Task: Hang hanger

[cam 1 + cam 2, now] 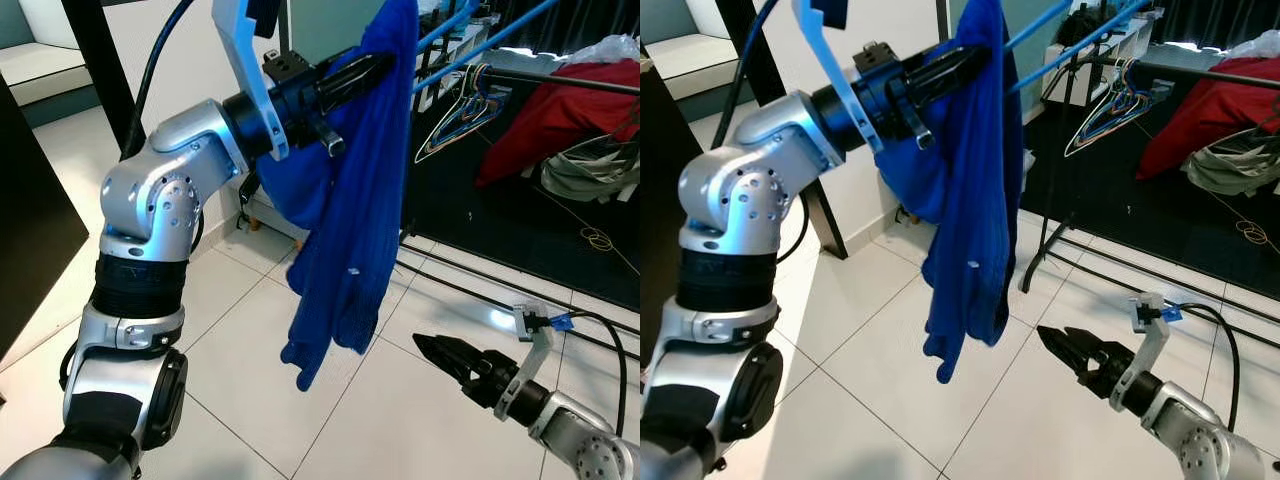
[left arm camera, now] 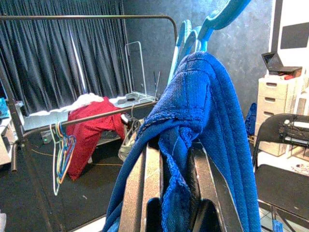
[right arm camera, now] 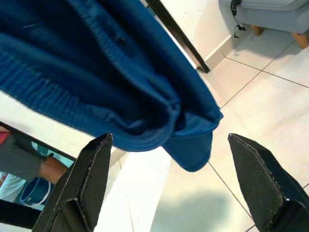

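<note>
A blue knitted garment (image 1: 345, 220) hangs on a light blue hanger (image 2: 226, 10), held high in front of me. My left gripper (image 1: 375, 65) is raised and shut on the garment's upper part, whose cloth is bunched between the fingers (image 2: 145, 188). The hanger's thin blue arms (image 1: 480, 35) stick out to the right, toward a dark clothes rail (image 1: 560, 80). My right gripper (image 1: 432, 347) is low over the tiled floor, open, pointing at the garment's lower hem (image 3: 188, 145) and a little short of it.
Several wire hangers (image 1: 458, 112) hang on the rail over dark carpet, and a red garment lies behind the rail. The rack's black foot (image 1: 412, 232) and cables (image 1: 600, 240) lie on the floor. A black post (image 1: 100, 60) stands at the left. A black chair (image 2: 285, 145) is nearby.
</note>
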Robot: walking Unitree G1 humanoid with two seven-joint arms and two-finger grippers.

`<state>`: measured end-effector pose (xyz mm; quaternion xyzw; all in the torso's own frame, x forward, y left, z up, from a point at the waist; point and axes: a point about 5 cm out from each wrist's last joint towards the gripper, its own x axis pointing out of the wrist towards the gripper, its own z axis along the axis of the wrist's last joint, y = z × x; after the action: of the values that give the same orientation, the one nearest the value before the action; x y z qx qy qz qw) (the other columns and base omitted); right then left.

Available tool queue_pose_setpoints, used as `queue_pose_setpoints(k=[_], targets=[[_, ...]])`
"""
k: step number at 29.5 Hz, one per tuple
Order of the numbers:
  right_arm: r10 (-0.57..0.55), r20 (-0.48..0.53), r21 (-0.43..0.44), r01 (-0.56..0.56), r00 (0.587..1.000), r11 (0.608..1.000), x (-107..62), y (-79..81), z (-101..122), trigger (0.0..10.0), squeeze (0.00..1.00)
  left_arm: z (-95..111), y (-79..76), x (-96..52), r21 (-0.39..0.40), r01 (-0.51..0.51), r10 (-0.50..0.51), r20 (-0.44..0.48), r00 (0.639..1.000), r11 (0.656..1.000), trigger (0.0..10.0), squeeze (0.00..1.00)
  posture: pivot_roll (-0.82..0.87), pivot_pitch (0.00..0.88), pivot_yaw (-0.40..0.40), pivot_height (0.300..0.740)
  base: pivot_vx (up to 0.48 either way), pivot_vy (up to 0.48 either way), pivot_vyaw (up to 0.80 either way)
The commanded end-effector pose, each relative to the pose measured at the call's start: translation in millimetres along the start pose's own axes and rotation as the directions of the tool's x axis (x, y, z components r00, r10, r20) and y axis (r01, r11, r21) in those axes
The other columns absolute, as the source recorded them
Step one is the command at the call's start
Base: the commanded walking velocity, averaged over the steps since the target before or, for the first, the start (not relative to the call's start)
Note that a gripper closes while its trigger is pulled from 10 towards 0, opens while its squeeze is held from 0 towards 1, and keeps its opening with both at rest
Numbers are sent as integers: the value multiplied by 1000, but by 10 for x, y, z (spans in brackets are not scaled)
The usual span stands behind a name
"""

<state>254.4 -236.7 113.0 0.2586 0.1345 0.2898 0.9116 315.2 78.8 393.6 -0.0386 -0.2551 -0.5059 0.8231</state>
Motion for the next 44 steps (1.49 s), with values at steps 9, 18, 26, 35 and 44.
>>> queue_pose_setpoints(k=[9, 18, 26, 35, 44], targets=[[12, -19, -32, -12, 1000, 999, 234, 29, 34, 10000, 0, 137, 21, 60, 16, 14, -15, 57, 998, 1000, 10000, 0, -36, 47, 7, 740, 0, 0, 0], [-14, -44, -55, 11, 999, 998, 419, 18, 95, 10000, 0, 248, -10, 60, 26, 21, -24, 93, 995, 999, 10000, 0, -26, 50, -5, 740, 0, 0, 0], [-81, -13, -82, 79, 997, 993, 546, -32, 122, 0, 0, 406, -170, 55, 34, 60, -64, 127, 990, 998, 10000, 0, -10, 51, -11, 740, 0, 0, 0], [-107, 73, -72, 113, 992, 991, 563, -117, 298, 0, 0, 484, -195, 46, 56, 45, -52, 136, 989, 997, 10000, 0, -10, 47, -19, 740, 0, 0, 0], [63, 185, -93, -46, 981, 995, 412, 45, 598, 0, 0, 327, -41, -27, 127, -42, 36, 48, 998, 991, 10000, 0, -15, 47, -24, 740, 0, 0, 0]])
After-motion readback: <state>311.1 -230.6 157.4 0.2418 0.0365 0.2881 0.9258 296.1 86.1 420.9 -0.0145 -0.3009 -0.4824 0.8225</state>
